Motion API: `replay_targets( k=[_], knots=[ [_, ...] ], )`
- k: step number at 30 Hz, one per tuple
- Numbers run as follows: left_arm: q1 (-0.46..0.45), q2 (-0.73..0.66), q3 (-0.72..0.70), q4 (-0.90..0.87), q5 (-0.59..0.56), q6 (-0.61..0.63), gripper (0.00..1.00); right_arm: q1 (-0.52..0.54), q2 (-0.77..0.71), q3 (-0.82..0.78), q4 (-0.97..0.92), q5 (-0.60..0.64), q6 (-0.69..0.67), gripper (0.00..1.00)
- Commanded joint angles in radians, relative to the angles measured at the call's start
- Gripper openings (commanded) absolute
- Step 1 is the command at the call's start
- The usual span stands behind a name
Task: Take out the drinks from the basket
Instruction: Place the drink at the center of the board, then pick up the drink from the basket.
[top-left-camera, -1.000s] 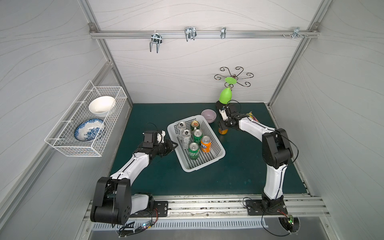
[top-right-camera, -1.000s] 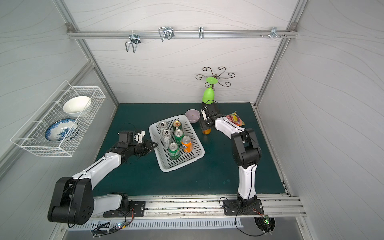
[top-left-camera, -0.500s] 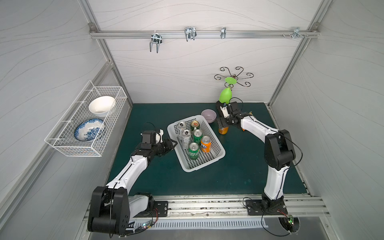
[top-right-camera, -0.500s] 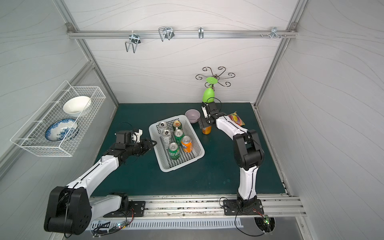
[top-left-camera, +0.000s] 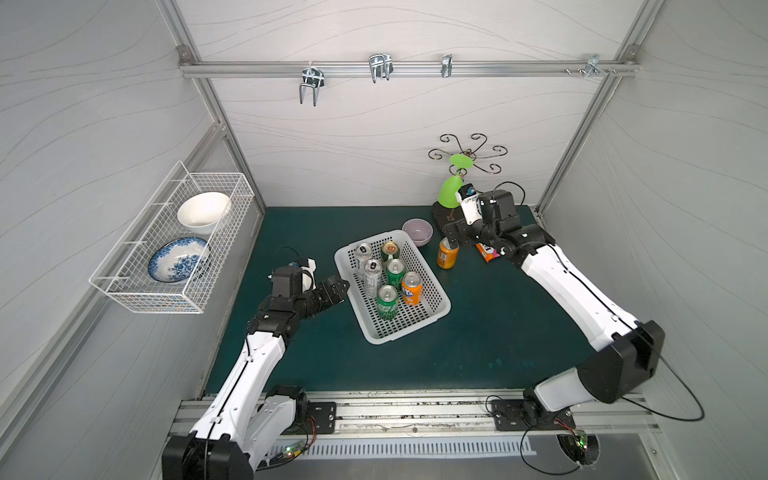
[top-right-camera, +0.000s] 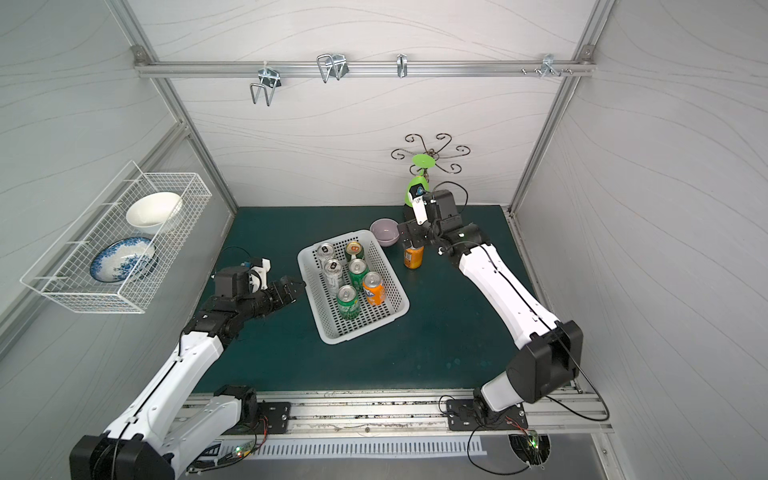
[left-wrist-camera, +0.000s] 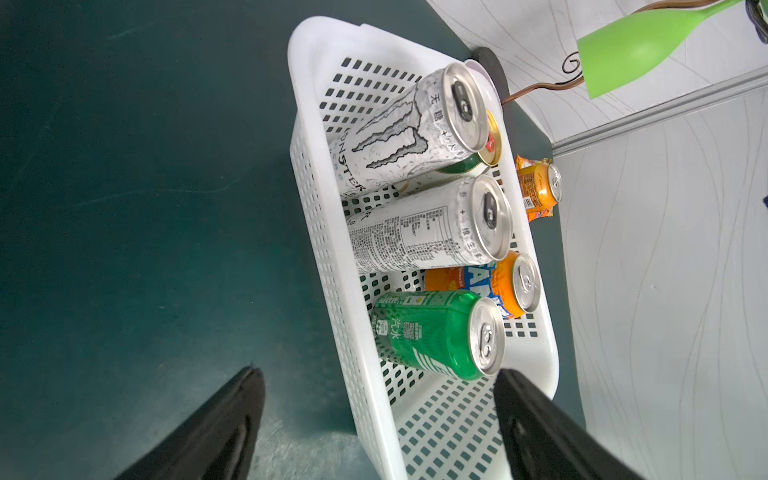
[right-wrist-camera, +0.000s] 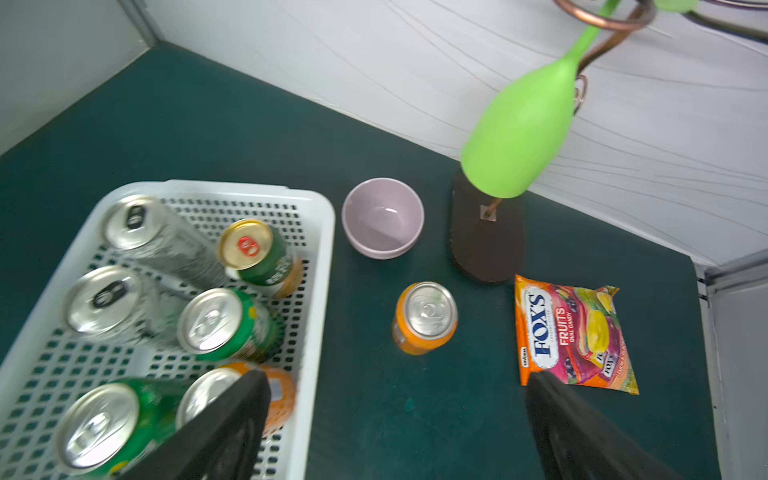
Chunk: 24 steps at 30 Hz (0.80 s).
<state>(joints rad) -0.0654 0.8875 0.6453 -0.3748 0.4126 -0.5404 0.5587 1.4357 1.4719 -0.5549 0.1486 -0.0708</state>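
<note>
While six drinks (top-left-camera: 395, 272) stand upright inside the basket (top-left-camera: 405, 324), one orange can (top-left-camera: 447, 253) stands on the desk (top-left-camera: 478, 332) just beside the basket's far right corner, clear of its wall. The right tool (right-wrist-camera: 395, 378) hangs close over that can with jaws spread and nothing between them, so the can rests on its own base. The left tool (top-left-camera: 340, 289) sits just beside the basket's left wall, jaws likewise spread and empty, facing a green can (left-wrist-camera: 436, 332). This position probably prepares the next pick.
</note>
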Motion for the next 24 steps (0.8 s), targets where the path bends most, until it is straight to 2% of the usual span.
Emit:
replay_targets(
  k=[1, 10, 24],
  knots=[
    [0.005, -0.05, 0.033, -0.046, -0.034, 0.048, 0.96, 0.058, -0.045, -0.032, -0.108, 0.02, 0.012, 0.99],
    [0.006, -0.16, -0.05, -0.06, -0.051, 0.013, 0.98, 0.212, -0.087, -0.103, -0.182, 0.023, 0.048, 0.99],
    [0.006, -0.157, -0.064, -0.052, -0.037, 0.003, 0.98, 0.25, 0.085, -0.105, -0.135, -0.062, 0.029, 0.99]
  ],
)
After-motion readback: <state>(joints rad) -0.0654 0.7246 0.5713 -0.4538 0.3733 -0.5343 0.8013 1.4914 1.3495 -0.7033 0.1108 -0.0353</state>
